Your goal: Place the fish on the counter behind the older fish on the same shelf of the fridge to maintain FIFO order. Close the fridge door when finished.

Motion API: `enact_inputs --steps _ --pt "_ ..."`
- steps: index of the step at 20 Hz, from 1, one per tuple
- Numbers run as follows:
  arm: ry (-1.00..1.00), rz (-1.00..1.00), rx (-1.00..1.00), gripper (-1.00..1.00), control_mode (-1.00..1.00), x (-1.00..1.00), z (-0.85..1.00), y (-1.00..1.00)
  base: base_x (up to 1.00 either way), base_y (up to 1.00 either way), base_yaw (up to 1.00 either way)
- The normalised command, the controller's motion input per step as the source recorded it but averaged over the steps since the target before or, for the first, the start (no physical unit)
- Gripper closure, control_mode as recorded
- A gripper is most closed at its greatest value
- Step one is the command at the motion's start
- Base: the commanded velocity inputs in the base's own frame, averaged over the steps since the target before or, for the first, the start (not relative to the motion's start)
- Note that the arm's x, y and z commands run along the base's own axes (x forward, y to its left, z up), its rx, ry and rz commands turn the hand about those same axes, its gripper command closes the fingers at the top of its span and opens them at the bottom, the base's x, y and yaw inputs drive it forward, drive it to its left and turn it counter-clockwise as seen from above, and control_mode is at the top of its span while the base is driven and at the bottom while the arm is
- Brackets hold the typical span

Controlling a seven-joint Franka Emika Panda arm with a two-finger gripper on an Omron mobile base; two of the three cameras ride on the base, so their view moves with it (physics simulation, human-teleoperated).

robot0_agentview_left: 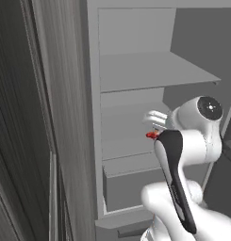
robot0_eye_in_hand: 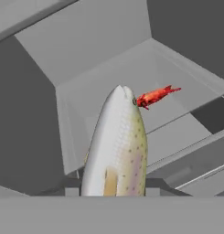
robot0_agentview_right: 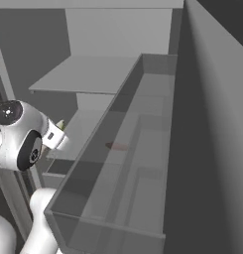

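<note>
Gripper (robot0_eye_in_hand: 114,194) closed tight on fish (robot0_eye_in_hand: 117,146), near tail. Fish small, light, likely slippery. Red older fish (robot0_eye_in_hand: 155,96) just ahead on shelf (robot0_eye_in_hand: 131,82).

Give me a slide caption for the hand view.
Pale fish held in the shut pincer, pointing into the fridge toward the red fish lying on the shelf.

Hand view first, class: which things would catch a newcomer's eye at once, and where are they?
The pale speckled fish fills the middle of the hand view, held in the shut gripper and pointing into the open fridge. Just past its nose, a small red fish lies on a grey shelf. From the left base view, the white arm reaches into the fridge, with the red fish beside it.
</note>
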Motion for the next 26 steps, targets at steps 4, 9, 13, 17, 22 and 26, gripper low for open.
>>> enact_inputs --steps 4,9,13,17,22,26 --pt "0.00 0.00 0.04 1.00 -1.00 1.00 -0.41 0.17 0.00 0.00 0.00" --pt "0.00 0.00 0.09 1.00 -1.00 0.97 -0.52 0.01 0.00 0.00 0.00" --pt "0.00 0.00 0.10 1.00 -1.00 0.87 -0.40 0.00 0.00 0.00 0.00" --pt "0.00 0.00 0.05 1.00 -1.00 0.83 -0.26 0.00 0.00 0.00 0.00" --pt "0.01 0.00 0.01 1.00 -1.00 0.74 -0.12 0.00 0.00 0.00 0.00" --pt "0.03 0.00 0.00 1.00 -1.00 0.66 -0.08 0.00 0.00 0.00 0.00"
